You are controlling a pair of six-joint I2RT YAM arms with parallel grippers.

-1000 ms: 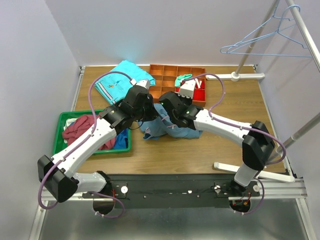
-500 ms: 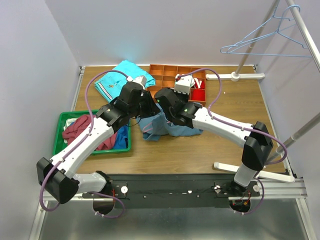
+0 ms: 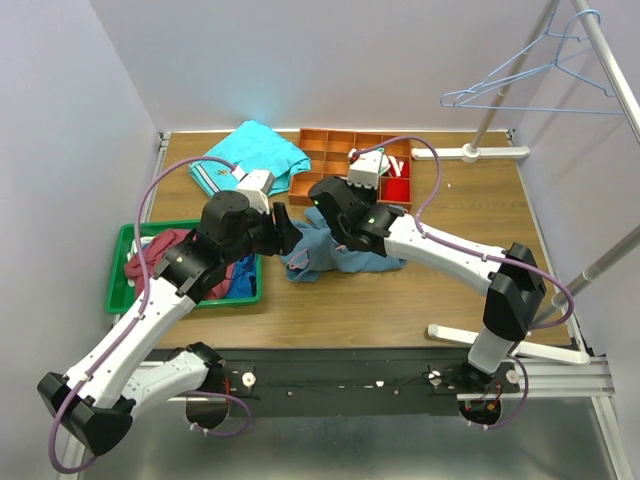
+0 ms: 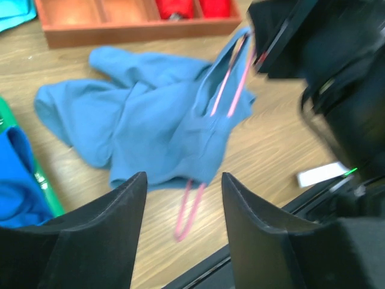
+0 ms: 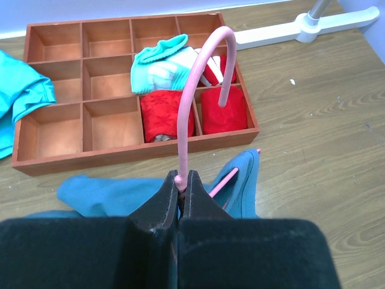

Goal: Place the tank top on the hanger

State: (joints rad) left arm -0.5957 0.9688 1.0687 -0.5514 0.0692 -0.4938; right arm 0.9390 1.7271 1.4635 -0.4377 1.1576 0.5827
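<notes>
I am partway through dressing the thin pink wire hanger point(image 5: 183, 144). My right gripper point(image 5: 182, 180) is pinched tight on its neck, just below the hook. The dusty steel-blue sleeveless tank top point(image 4: 156, 126) lies bunched on the wooden table point(image 4: 283, 138) at mid-table, just on the near side of the orange compartment tray point(image 5: 138, 153). The hanger's pink wire runs into the top's neck opening and one end already sits in a shoulder strap, but the other end sticks out bare past the neck and strap edge.

My left gripper point(image 4: 183, 180) hovers over the top with its fingers spread and nothing between them. Next, I judge, it must take a strap or armhole edge and draw it over the hanger's arm while my right holds the wire steady.
</notes>
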